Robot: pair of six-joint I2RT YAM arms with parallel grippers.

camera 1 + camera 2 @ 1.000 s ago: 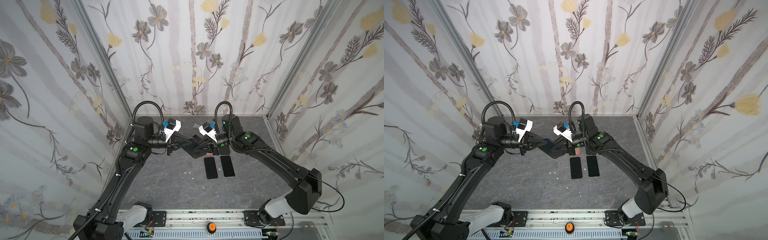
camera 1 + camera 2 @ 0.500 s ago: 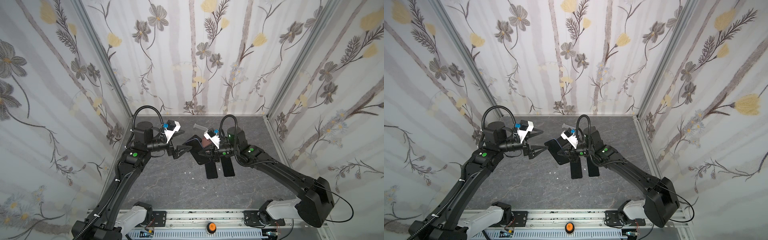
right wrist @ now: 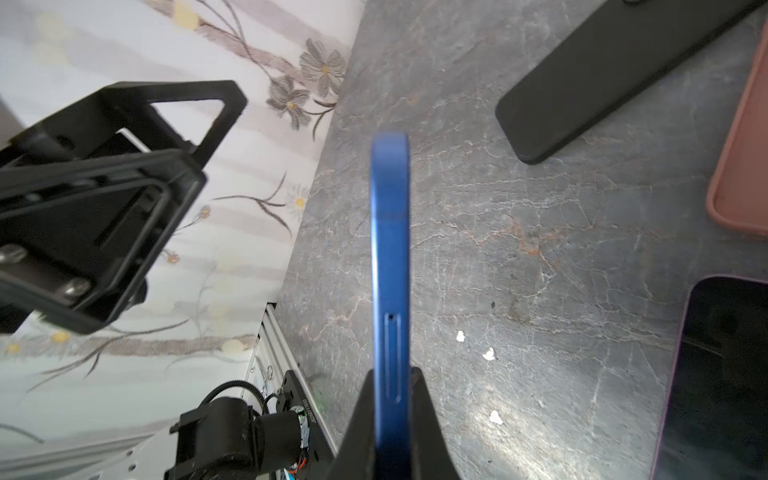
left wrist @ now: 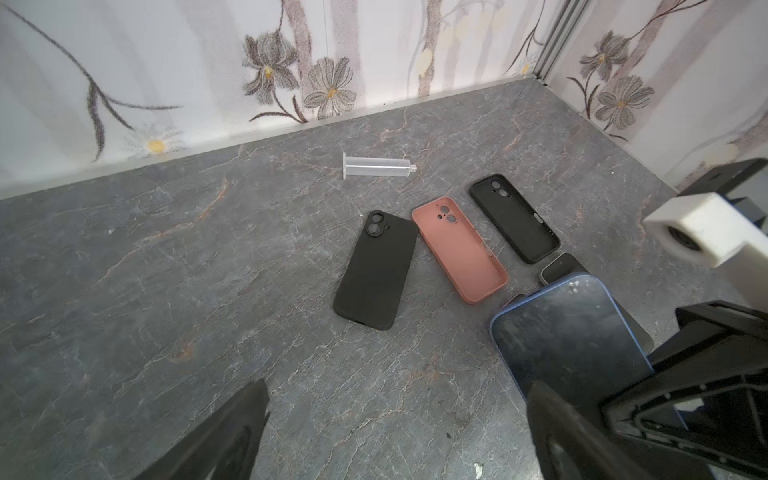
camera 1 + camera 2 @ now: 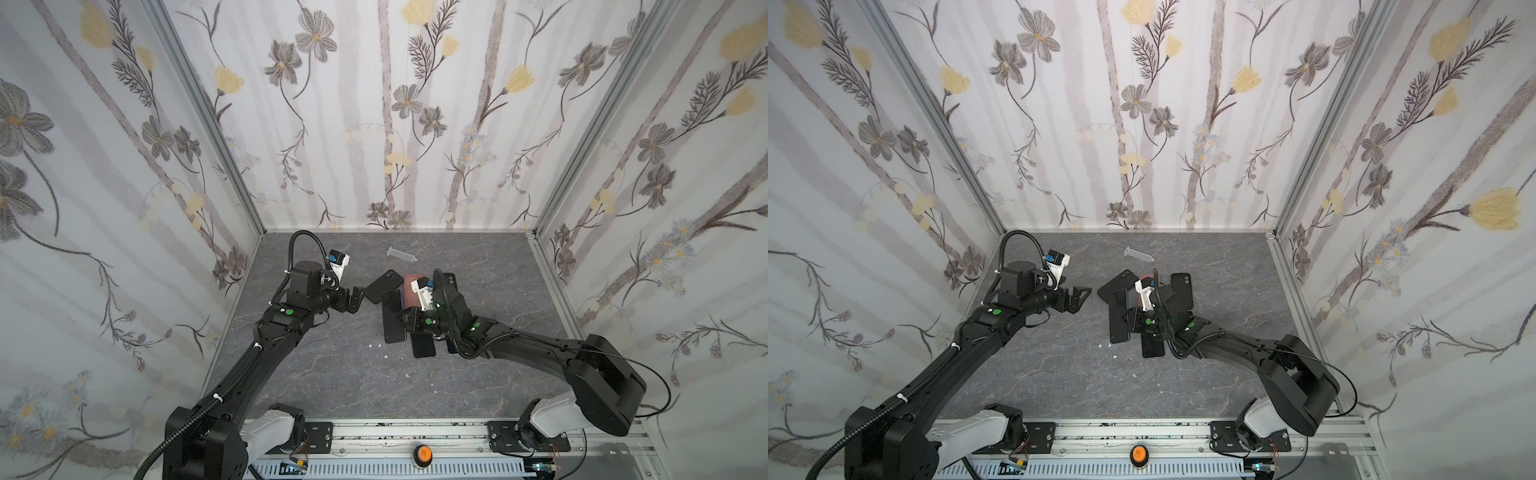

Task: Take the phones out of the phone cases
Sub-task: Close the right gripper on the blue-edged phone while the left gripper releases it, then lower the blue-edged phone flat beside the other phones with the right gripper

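On the left of the grey stone-patterned table (image 5: 332, 374), my left claw (image 5: 358, 296) hangs released, jaws spread wide with nothing between them, pointing toward a black phone case (image 4: 376, 272) that lies back-up and empty on the surface, well apart from my fingertips. Just right of it, the blue phone (image 4: 569, 332) sits bare of any case, its dark screen facing up in both top views; whether its far end touches the table I cannot tell. My right claw (image 3: 390, 386) is clenched across the phone's two faces near the middle of one long side, the blue metal edge running away from my wrist camera. Behind the phone lie a pink case (image 4: 459, 249) and a second black case (image 4: 515, 224), both hollow side up, side by side. Farther back rests a clear syringe barrel (image 5: 401, 254). A dark phone (image 5: 423, 345) lies flat under my right wrist.
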